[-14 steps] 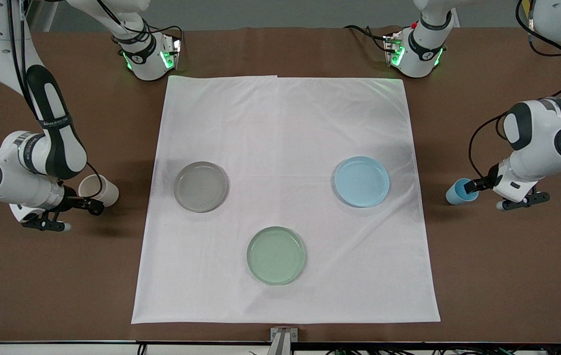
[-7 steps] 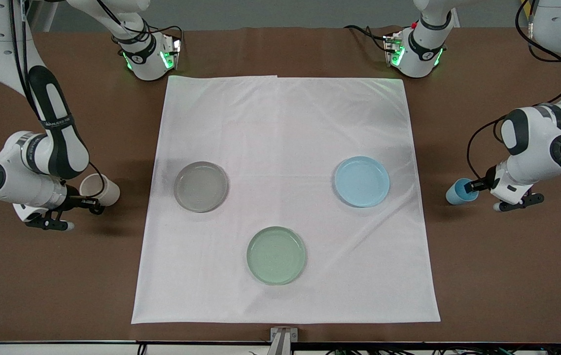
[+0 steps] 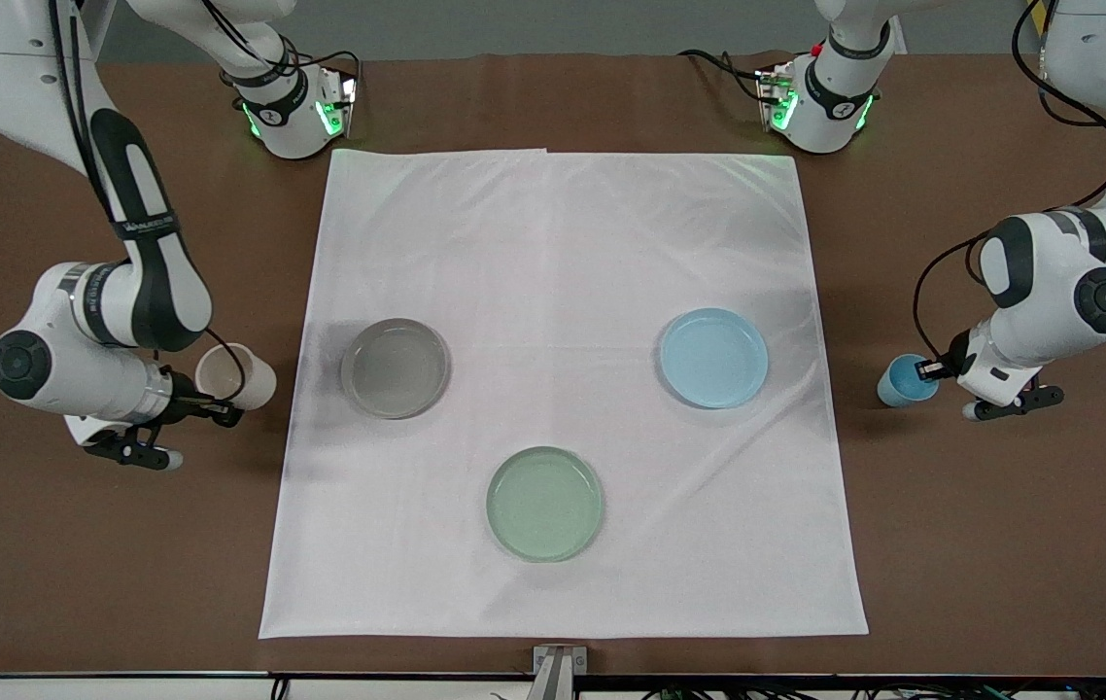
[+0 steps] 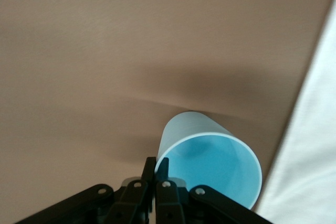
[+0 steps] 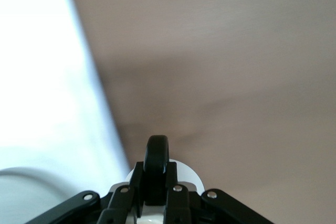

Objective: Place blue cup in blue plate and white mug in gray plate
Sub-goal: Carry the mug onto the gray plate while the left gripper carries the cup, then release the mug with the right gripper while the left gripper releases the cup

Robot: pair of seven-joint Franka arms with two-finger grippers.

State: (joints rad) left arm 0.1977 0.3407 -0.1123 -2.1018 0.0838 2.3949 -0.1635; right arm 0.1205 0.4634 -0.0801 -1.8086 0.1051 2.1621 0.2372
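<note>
Mug (image 3: 235, 374), handle pinched by right gripper (image 3: 223, 412), has travelled toward gray plate (image 3: 396, 367); left gripper (image 3: 924, 370) clamps blue cup (image 3: 903, 380) rim, barely shifted

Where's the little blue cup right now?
The blue cup is pinched at its rim by the left gripper, over bare table beside the white cloth, near the blue plate.

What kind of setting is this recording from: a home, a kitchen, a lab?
Most likely a robotics lab bench. Two arm bases bolted to a brown table, a white cloth laid as a work mat, and only test props: three plates and two cups. No household furnishings show.
</note>
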